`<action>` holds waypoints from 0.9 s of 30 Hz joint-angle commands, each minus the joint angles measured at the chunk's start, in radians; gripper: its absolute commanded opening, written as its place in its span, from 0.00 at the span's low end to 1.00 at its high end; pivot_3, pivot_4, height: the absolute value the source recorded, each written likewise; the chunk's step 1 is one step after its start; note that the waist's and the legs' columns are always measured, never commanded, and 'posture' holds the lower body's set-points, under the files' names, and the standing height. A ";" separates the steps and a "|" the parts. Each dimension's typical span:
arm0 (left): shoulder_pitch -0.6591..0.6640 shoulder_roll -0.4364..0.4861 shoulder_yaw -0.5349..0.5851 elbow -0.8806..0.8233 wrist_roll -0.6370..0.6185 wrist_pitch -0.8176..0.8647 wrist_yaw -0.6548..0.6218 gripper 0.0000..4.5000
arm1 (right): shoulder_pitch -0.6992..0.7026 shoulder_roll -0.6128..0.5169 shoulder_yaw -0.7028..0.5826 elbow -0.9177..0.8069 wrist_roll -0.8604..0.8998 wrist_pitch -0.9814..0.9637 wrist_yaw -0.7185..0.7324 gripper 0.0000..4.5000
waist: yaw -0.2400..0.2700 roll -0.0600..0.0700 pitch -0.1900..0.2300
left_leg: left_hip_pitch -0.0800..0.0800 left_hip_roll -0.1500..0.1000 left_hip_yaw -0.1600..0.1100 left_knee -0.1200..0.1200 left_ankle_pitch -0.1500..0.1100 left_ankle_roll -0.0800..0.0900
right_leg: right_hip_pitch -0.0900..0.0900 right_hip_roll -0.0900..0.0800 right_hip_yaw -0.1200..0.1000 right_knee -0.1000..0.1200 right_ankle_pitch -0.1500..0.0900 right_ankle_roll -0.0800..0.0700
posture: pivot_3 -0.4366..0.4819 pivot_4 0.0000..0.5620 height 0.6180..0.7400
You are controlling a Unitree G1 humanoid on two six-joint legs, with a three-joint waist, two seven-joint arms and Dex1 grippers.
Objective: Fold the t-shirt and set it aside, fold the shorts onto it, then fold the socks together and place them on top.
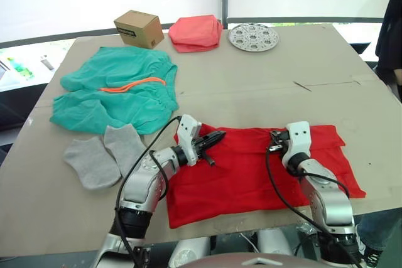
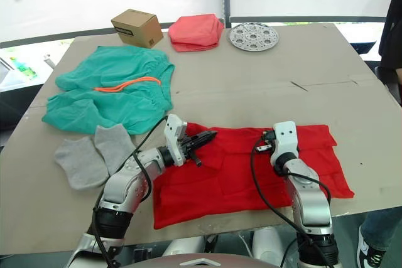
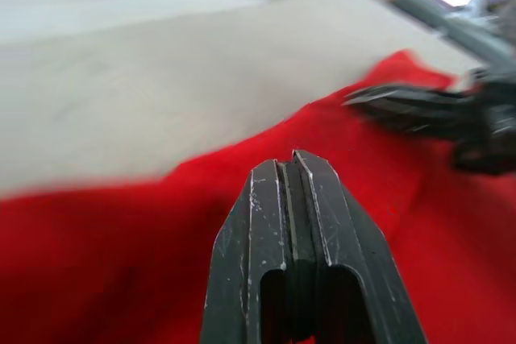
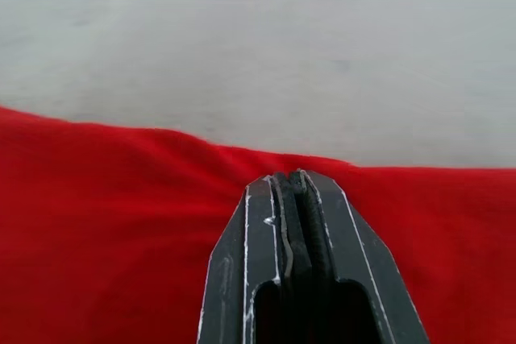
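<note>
**Inspector:** Start with the desk (image 1: 251, 86).

**Assistant:** Brown cardboard-covered top. The t-shirt (image 1: 251, 174) lies spread at the near edge, right of centre, folded into a wide band, its lower hem reaching the desk's front edge.

**Inspector:** The shorts?

**Assistant:** The shorts (image 1: 116, 92) lie crumpled and unfolded toward the left edge, orange drawstring showing, well apart from the t-shirt. The socks (image 1: 103, 155) lie side by side, flat, touching each other, just in front of the shorts near the left front corner.

**Inspector:** Far edge?

**Assistant:** A salmon-pink folded cloth (image 1: 196, 32) at the middle of the far edge, a cardboard box (image 1: 139, 28) to its left, a perforated metal disc (image 1: 253, 36) to its right.

**Inspector:** Tools?

**Assistant:** The left gripper (image 1: 213, 139) sits over the t-shirt's upper left part, fingers pressed together with no cloth between them. The right gripper (image 4: 294, 179) sits at the t-shirt's far edge, right of centre, likewise closed on nothing, tips just above the red cloth.
</note>
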 commanded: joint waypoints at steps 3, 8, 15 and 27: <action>0.029 0.059 0.099 0.037 0.018 -0.019 0.026 0.01 | -0.012 -0.038 -0.219 0.072 0.016 -0.098 -0.152 0.00 | 0.002 0.001 -0.001 | 0.000 0.000 0.000 0.001 0.000 0.000 | 0.001 0.000 0.000 0.000 0.000 0.000 | 0.48 0.27 1.00; 0.051 0.086 0.107 0.070 0.036 -0.046 0.003 0.01 | -0.046 -0.058 -0.254 0.089 0.020 -0.136 -0.193 0.00 | -0.006 0.004 -0.003 | 0.000 0.001 0.000 -0.001 0.000 0.000 | 0.000 0.001 0.001 0.000 0.000 0.000 | 0.48 0.27 1.00; 0.052 0.116 0.187 -0.027 -0.117 -0.045 -0.128 0.00 | 0.045 -0.173 -0.159 -0.065 0.051 -0.096 -0.018 0.13 | -0.014 0.007 -0.003 | 0.000 0.002 0.000 -0.002 0.000 0.000 | 0.000 0.002 0.001 -0.001 0.000 -0.001 | 0.48 0.27 1.00; 0.301 0.484 0.133 -0.249 -0.176 -0.119 -0.680 0.98 | 0.493 -0.681 -0.343 -0.440 0.341 -0.019 0.591 1.00 | -0.018 0.006 0.002 | -0.002 0.003 0.002 -0.002 -0.002 0.002 | 0.001 -0.005 0.000 -0.004 -0.007 -0.002 | 0.48 0.27 1.00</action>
